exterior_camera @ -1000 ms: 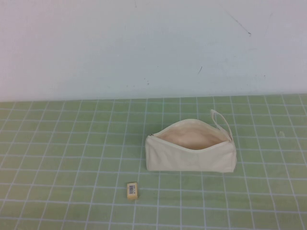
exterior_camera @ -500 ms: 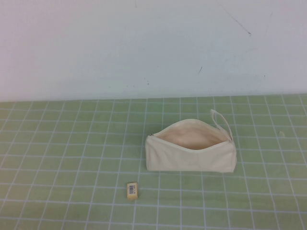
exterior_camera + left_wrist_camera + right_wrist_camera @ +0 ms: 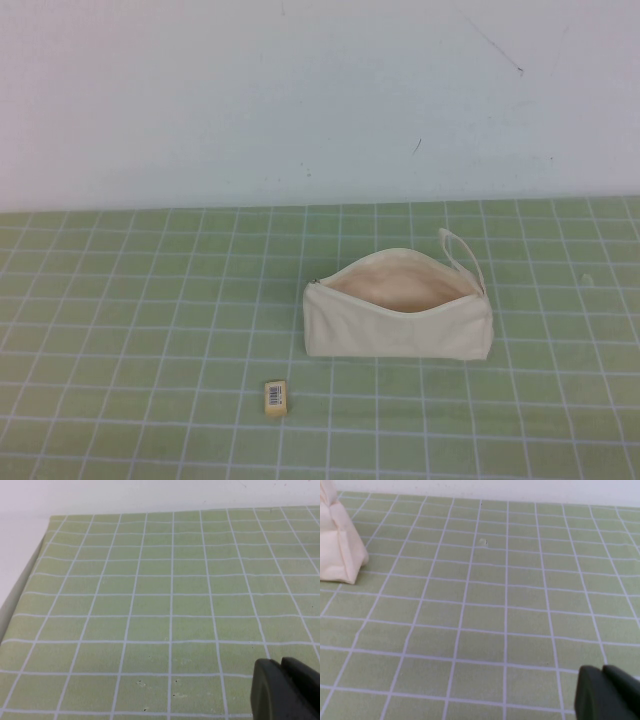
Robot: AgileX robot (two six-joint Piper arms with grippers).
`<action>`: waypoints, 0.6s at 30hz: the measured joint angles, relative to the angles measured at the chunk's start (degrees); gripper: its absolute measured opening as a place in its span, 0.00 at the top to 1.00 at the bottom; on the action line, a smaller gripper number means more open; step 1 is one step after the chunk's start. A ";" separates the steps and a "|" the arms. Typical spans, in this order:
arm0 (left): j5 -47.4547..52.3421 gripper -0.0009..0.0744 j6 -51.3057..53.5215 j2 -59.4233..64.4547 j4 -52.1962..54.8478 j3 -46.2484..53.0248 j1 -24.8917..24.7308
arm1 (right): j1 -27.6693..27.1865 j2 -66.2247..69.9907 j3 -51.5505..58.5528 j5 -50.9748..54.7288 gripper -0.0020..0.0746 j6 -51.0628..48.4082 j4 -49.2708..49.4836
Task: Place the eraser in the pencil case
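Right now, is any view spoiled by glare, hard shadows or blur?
High view: even light, soft focus, faint shadow beside the eraser and pencil case. Left wrist view: the left gripper is a dark blur at the edge. Right wrist view: likewise the right gripper; no glare.

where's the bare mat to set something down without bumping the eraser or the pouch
Widest free patch: the green grid mat left of the pencil case, back to the wall. Another lies right of the pencil case. Tightest: the strip between the eraser and the pencil case's front. Left gripper and right gripper each show only at a wrist view's corner, over bare mat.
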 joint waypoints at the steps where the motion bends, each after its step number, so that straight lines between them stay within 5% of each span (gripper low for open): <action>1: 0.00 0.99 0.00 0.00 0.00 0.00 0.00 | 0.00 0.00 0.00 0.00 0.98 0.00 0.00; 8: -0.46 0.99 -1.03 0.00 -1.86 0.00 0.00 | 0.00 0.00 0.00 0.00 0.98 0.00 0.00; 13: -4.57 0.99 -11.70 0.00 -28.55 0.23 0.00 | 0.00 0.00 0.00 0.00 0.98 0.00 0.00; 18: -11.64 0.99 -14.14 0.00 -42.17 0.23 0.00 | 0.00 0.00 0.00 0.00 0.98 0.00 0.00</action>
